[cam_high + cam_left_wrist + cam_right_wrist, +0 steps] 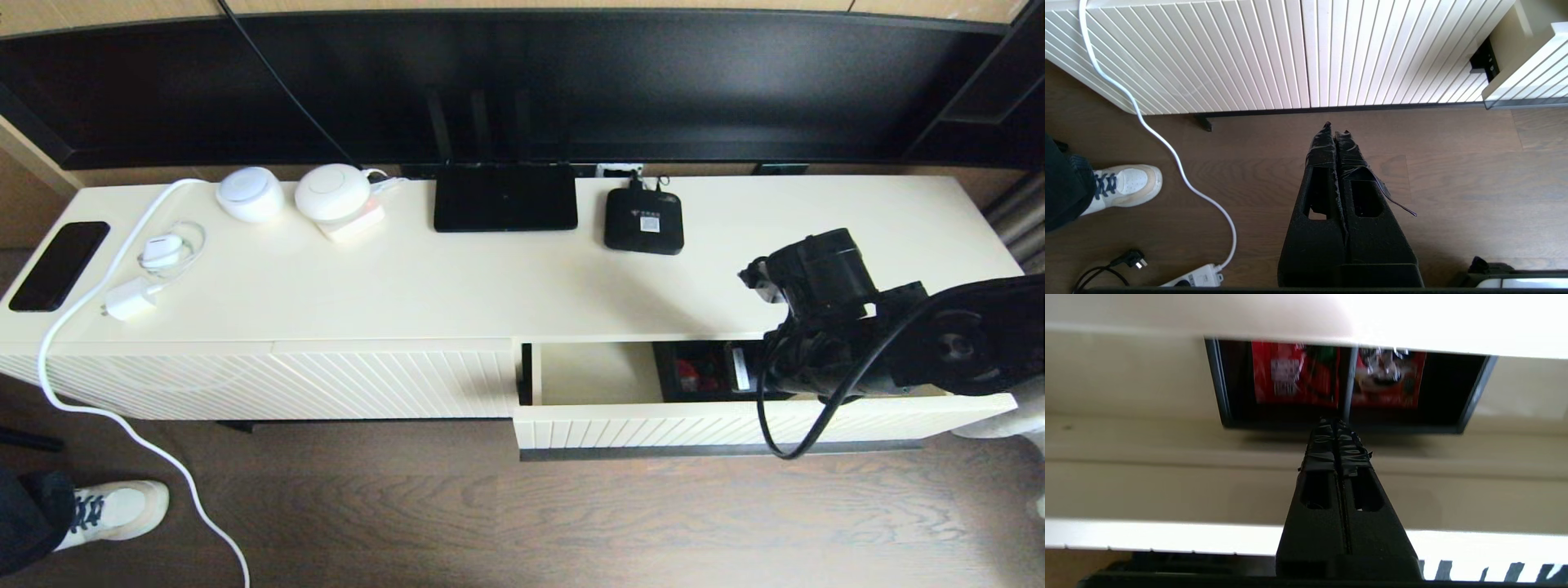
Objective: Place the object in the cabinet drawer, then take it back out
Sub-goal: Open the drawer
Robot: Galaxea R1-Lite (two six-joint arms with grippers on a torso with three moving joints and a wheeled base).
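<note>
A black phone [59, 265] lies at the left end of the cabinet top [457, 286]. Beside it are a white charger [131, 299] and a white cord [90, 392] that hangs down to the wood floor [522, 523]. A white shoe [114, 510] stands on the floor near the cord. Farther along the top sit two round white gadgets [250, 193], then a flat black router [504, 208], then a small black device [644, 221] with a white label.

The left gripper [1336, 128] hangs low over the floor in front of the ribbed cabinet front [1249, 53]. Its two fingers are pressed together and hold nothing.

On the right, the drawer [718, 425] is pulled out. Its left part shows a bare cream bottom. The black box [706, 371] sits inside the drawer, toward the right, partly under the cabinet top. Red and green things show in its compartments.

The right gripper [1336, 424] is over the open drawer, with its tips right at the near edge of the box [1347, 386]. Its fingers are pressed together. I cannot tell if the tips touch the box.
</note>
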